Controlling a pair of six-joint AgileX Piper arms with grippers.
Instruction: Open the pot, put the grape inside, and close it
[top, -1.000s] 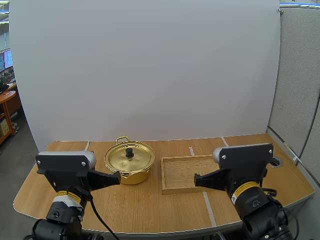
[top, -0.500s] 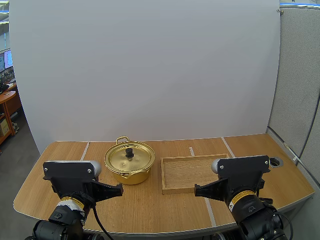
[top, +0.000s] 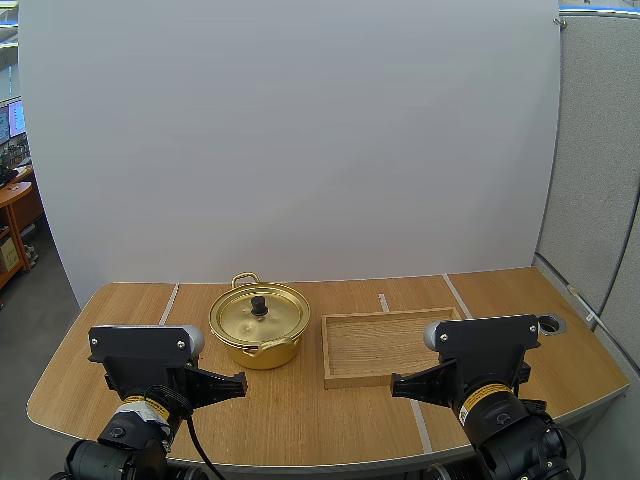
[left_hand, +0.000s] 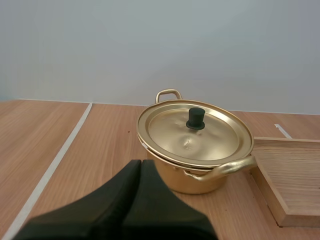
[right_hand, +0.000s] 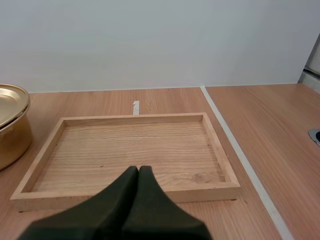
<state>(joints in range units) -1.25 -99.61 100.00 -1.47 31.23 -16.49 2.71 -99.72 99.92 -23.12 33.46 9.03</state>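
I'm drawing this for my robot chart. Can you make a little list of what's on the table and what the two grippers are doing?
pot: gold, on the table, beside the tray
lid: closed on the pot, black knob on top
wooden tray: flat, right of the pot
left gripper: shut on nothing, pointing at the pot, short of it
right gripper: shut on nothing, pointing at the tray

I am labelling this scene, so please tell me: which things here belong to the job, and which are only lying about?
Belong to the job:
pot
lid, sitting on the pot
left pincer, shut
right pincer, shut

Only lying about:
wooden tray, beside the pot
table
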